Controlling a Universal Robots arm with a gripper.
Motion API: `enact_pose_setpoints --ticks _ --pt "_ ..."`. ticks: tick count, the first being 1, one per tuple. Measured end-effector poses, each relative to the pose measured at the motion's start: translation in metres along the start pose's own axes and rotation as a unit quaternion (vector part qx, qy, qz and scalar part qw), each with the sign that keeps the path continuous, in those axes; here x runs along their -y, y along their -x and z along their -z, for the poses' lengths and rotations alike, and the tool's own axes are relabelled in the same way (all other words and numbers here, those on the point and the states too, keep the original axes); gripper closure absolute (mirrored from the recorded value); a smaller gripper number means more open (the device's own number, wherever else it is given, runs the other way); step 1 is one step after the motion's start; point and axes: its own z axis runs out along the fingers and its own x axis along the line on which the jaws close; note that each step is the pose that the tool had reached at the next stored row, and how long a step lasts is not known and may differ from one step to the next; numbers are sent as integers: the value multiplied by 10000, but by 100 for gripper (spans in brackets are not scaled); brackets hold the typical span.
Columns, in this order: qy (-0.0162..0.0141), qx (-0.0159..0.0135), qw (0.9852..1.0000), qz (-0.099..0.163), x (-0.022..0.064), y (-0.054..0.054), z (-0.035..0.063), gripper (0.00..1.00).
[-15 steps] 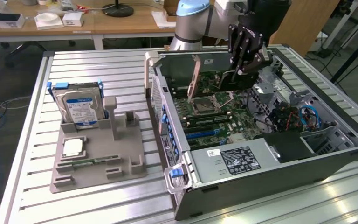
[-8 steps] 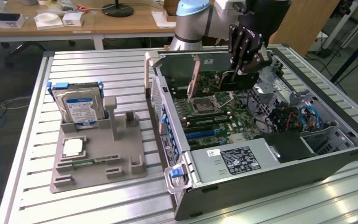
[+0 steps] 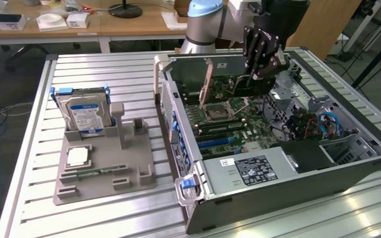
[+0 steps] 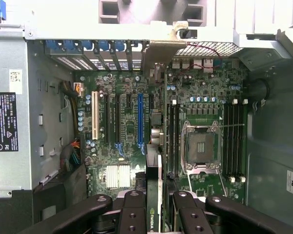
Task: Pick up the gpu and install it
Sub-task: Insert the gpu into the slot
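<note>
My gripper [image 3: 258, 73] hangs over the open computer case [image 3: 197, 208], shut on the gpu [image 3: 241, 88]. The dark card is held upright on its edge, with its pale metal bracket [image 3: 208, 80] toward the case's rear wall. In the wrist view the gpu [image 4: 154, 183] runs edge-on from between my fingers [image 4: 133, 212] out to the bracket [image 4: 162, 48] at the slot openings. It hovers above the motherboard [image 4: 124, 97], between the blue expansion slot [image 4: 140, 119] and the memory slots beside the CPU socket [image 4: 201, 146]. I cannot tell whether the card touches a slot.
A silver hard drive [image 3: 85, 111] stands in a grey parts holder [image 3: 104, 171] on the slatted table, at the exterior view's left. Inside the case sit the power supply [image 3: 250, 168], cables [image 3: 323, 124] and a white slot [image 4: 94, 114]. Desks stand behind.
</note>
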Motion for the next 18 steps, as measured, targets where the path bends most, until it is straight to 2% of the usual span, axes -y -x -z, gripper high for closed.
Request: enact_pose_setpoints --ticks 18 --pt "-2 -1 10000 0 2 -25 -154 74"
